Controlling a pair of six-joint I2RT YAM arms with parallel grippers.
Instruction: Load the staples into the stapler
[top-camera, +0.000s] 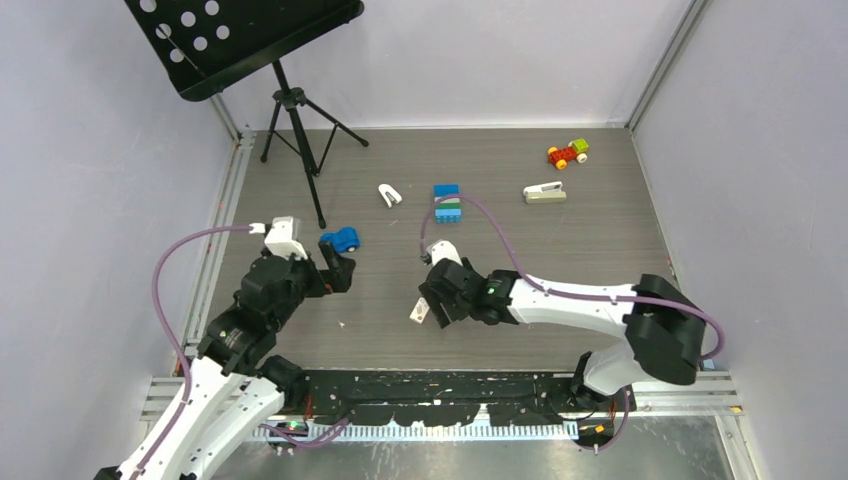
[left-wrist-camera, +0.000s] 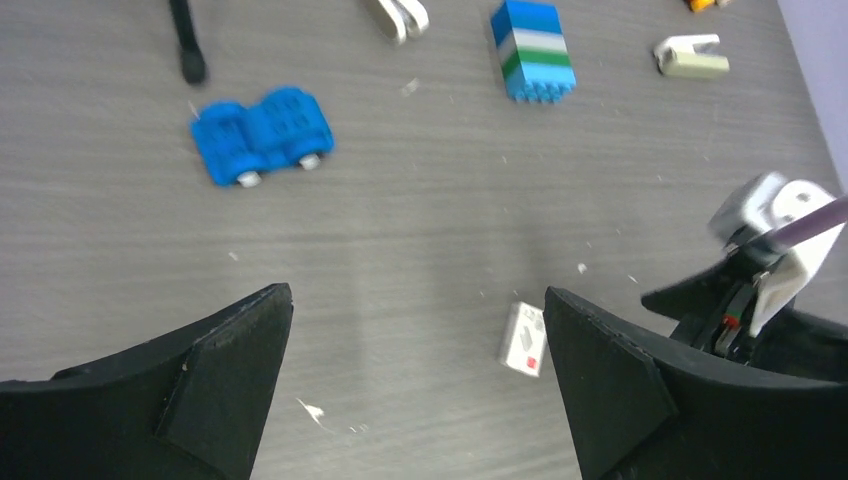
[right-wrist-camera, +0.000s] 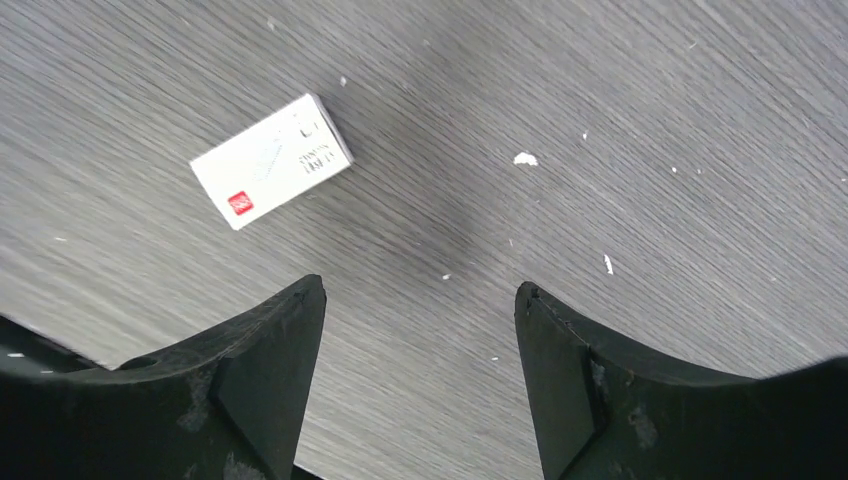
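**Staple box** (top-camera: 417, 312): white with a red mark, lying flat on the desk (top-camera: 580, 260) at the lower centre of the top view. In the right wrist view it sits at the upper left, clear of both fingers.

**Stapler** (top-camera: 545, 192): on the desk at the upper right of the top view, well apart from the box. Nothing touches it.

**Right hand** (top-camera: 432, 305): just beside the box, to its right. Its fingers stand wide with bare desk between them, and it holds nothing.

**Left hand** (top-camera: 340, 270): centre left of the top view, spread fully wide and empty, near a blue car (top-camera: 340, 240).

**Other items:** a brick stack (top-camera: 447, 203) stands between a white clip (top-camera: 389, 195) and the stapler. A red and yellow toy (top-camera: 567, 153) lies above the stapler. A music stand (top-camera: 250, 40) occupies the upper left.
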